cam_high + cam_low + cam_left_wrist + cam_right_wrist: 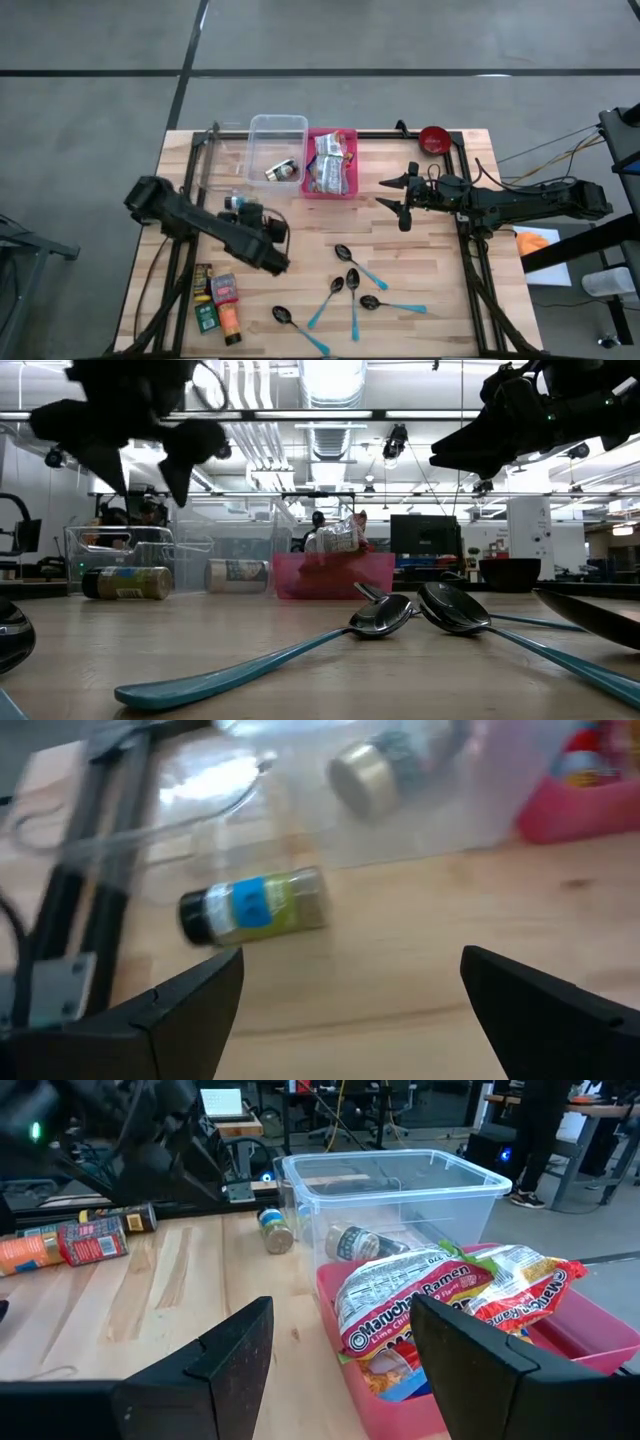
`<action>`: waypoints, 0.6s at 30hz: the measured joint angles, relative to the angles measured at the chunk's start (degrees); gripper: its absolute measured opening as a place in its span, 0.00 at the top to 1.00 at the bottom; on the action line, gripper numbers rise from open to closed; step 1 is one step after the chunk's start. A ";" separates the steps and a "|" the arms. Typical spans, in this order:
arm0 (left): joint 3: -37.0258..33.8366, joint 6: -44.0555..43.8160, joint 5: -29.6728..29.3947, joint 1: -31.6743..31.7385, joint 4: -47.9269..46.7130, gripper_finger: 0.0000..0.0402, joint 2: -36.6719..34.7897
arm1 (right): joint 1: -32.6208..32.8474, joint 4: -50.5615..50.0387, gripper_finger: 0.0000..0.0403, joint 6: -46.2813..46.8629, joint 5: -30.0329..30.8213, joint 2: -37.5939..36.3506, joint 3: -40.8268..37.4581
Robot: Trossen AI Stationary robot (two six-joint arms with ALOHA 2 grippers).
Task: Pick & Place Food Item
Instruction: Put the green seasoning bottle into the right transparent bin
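Left tool [350,990]: open, empty | spice jar [255,906] lying just ahead on bench [400,940] | right tool [340,1340]: open, ramen packets [440,1305] ahead

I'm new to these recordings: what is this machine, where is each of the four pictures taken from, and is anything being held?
Two dark robot arms work at a wooden table. One picture looks straight down, one looks level across the tabletop, and one comes from each wrist. The left gripper hangs open and empty near a small lying spice jar with a blue label. The right gripper waits open and empty beside the pink bin of ramen packets. A clear plastic bin stands next to it; blue-handled spoons lie nearer the front.
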 joint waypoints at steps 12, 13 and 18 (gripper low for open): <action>-5.27 -18.68 0.05 -2.55 -1.14 0.07 3.37 | -0.02 0.04 0.42 0.01 0.00 -0.01 0.01; -6.53 -18.67 0.21 -2.57 0.55 0.07 2.52 | -0.01 0.02 0.42 0.04 -0.01 -0.01 0.00; -13.14 -18.53 0.59 -2.57 6.47 0.07 -2.21 | 0.00 0.00 0.42 0.08 0.00 -0.01 0.00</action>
